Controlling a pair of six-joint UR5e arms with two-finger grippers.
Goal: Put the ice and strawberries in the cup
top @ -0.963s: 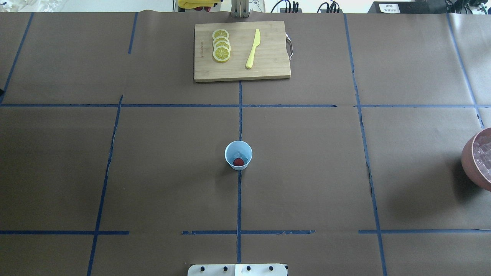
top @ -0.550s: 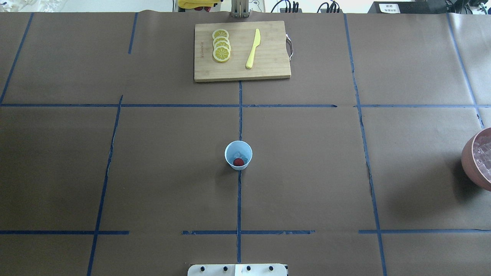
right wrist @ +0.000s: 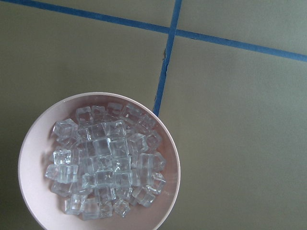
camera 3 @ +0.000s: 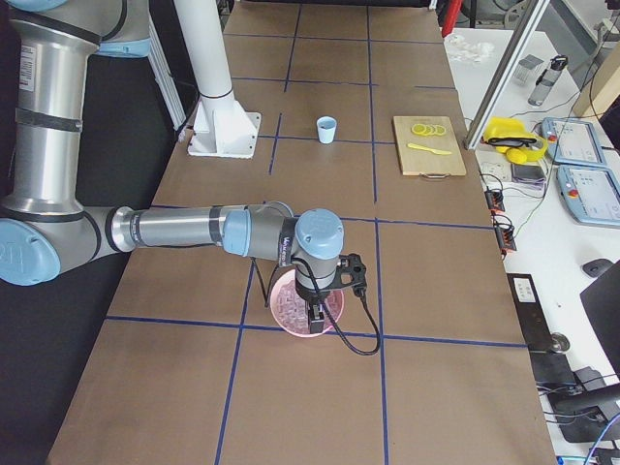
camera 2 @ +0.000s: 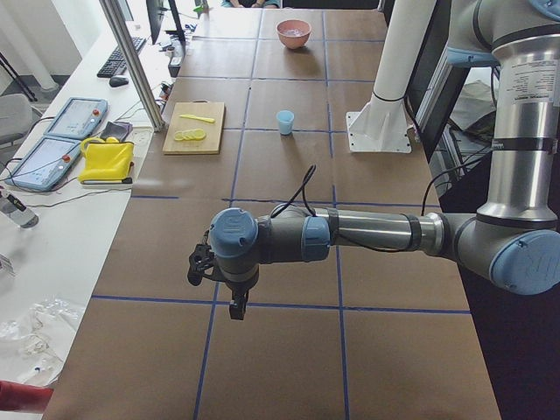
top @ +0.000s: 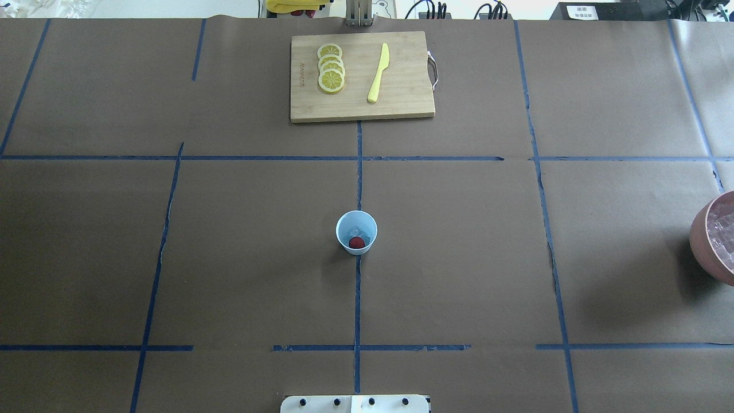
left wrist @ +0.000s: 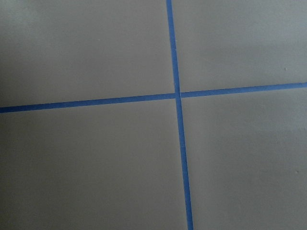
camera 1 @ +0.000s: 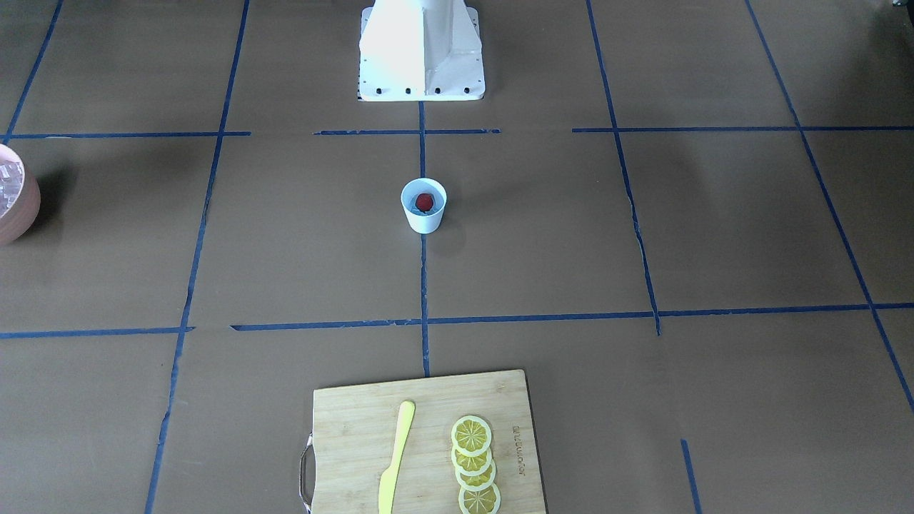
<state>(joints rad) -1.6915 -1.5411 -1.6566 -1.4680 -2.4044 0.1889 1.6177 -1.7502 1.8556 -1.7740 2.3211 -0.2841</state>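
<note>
The pale-blue cup (top: pixel 356 232) stands at the table's middle on a tape line, also in the front-facing view (camera 1: pixel 423 214). A dark-red strawberry (top: pixel 356 242) lies inside it. Ice (right wrist: pixel 105 158) fills a pinkish bowl (right wrist: pixel 173 158) at the table's right end (top: pixel 708 241). My right gripper (camera 3: pixel 315 315) hangs over that bowl, seen only in the right side view, and I cannot tell if it is open or shut. My left gripper (camera 2: pixel 234 306) points down at bare table far to the left, seen only in the left side view, state unclear.
A wooden cutting board (top: pixel 401 109) at the far edge carries several lemon slices (top: pixel 331 71) and a yellow knife (top: pixel 378 73). The white robot base (camera 1: pixel 421 50) stands at the near edge. Blue tape lines cross the brown table cover.
</note>
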